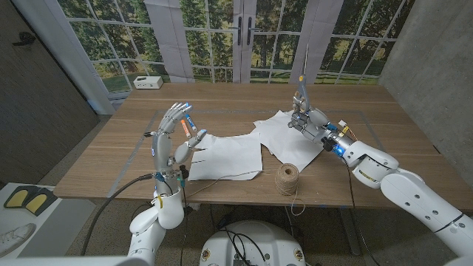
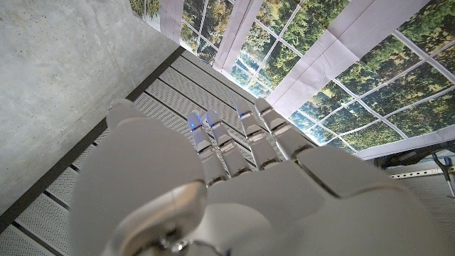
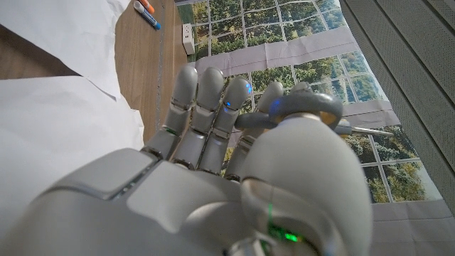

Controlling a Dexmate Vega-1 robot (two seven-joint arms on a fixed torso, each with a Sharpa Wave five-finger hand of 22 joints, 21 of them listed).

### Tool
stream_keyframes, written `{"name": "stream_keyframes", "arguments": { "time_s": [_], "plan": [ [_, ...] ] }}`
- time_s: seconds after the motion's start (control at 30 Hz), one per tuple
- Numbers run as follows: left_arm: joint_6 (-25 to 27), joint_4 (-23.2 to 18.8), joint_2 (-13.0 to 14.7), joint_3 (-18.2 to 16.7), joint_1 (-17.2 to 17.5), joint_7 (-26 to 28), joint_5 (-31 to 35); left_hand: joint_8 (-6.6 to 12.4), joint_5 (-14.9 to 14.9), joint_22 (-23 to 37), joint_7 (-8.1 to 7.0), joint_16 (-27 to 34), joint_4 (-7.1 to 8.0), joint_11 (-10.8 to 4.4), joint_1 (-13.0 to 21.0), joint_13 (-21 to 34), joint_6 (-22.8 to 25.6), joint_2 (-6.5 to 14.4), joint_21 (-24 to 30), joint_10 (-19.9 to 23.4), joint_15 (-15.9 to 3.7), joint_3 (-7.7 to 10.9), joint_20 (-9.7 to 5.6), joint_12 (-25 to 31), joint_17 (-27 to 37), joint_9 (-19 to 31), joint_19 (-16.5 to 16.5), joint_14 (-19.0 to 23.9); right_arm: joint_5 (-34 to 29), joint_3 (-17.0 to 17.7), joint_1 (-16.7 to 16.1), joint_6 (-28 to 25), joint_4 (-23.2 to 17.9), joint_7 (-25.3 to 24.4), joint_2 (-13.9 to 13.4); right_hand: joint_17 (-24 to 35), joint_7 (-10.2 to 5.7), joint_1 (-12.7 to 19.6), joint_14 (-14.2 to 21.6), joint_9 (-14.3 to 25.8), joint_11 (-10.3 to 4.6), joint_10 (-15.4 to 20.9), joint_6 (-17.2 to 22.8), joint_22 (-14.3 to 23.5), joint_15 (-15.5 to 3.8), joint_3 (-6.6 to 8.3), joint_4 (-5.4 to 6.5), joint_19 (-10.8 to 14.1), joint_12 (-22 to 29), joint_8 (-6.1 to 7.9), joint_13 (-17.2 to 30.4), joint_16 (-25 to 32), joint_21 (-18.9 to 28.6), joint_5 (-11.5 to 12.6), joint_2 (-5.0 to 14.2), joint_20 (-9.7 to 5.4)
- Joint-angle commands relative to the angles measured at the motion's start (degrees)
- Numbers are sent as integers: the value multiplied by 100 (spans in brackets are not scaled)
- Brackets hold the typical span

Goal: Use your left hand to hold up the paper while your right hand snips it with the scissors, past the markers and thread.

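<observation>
Head view has my left hand (image 1: 174,131) raised above the table's left side, fingers spread and holding nothing, with the orange and blue markers (image 1: 190,125) lying just behind it on the wood. My right hand (image 1: 307,118) is lifted over the table's right half, fingers wrapped around the grey-handled metal scissors (image 1: 302,83), blades pointing straight up.

The white paper lies flat in two sheets: the near white paper sheet (image 1: 225,159) is in front of my left hand, its left edge just beside my fingers, and the far white paper sheet (image 1: 284,133) sits under and beside my right hand. The ball of brown twine (image 1: 288,178) stands near the front edge between my arms, touching or just off the near sheet's right corner; its loose tail hangs over the table edge.

I judge the paper light, limp and easy to crease or tear, so it will droop unless I pinch it firmly. The best hold looks like the near sheet's left edge or corner, closest to my left fingers.

For room, the wooden table (image 1: 111,166) has bare wood left of the sheet. The twine crowds the front right, and the upright blades need care.
</observation>
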Motion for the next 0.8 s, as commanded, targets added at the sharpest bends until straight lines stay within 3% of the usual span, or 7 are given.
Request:
{"name": "stream_keyframes", "arguments": {
  "time_s": [0.03, 0.27, 0.8],
  "plan": [
    [67, 36, -10, -11, 43, -1, 5, -7, -1, 32, -13, 26, 10, -9, 11, 11, -67, 119, 38, -73, -1011, 15, -596, -6, 29, 5, -15, -30, 115, 50, -200, 322, 94, 233, 295, -10, 1099, 15, -25, -16, -153, -155, 1227, 2, -614, 45, 9, -17, 13, 16, -23, 28, 18, -37, 78, -705],
    [167, -117, 5, 30, 120, -1, -78, 1, -22, 25, -7, 18, 9, -5, -34, 11, -107, 48, 30, -116, -986, -54, -611, 2, 23, 4, -27, -71, 228, 48, -195, 482, 170, 404, 482, -45, 1091, 16, -45, -33, -151, -146, 1247, -75, -615, 54, 10, 0, 26, 20, -57, 24, 18, -38, 83, -707],
    [60, -158, -88, -85, 157, -1, -28, 4, -38, 23, -7, 17, 15, -1, -102, 11, -154, -47, 29, -154, -986, -127, -590, 8, 22, 2, -28, -105, 295, 46, -256, 600, 117, 409, 631, -64, 1065, 30, -30, -20, -173, -169, 1225, -183, -617, 68, -1, 17, 89, 37, -42, 66, 46, -33, 72, -697]
  ]
}}
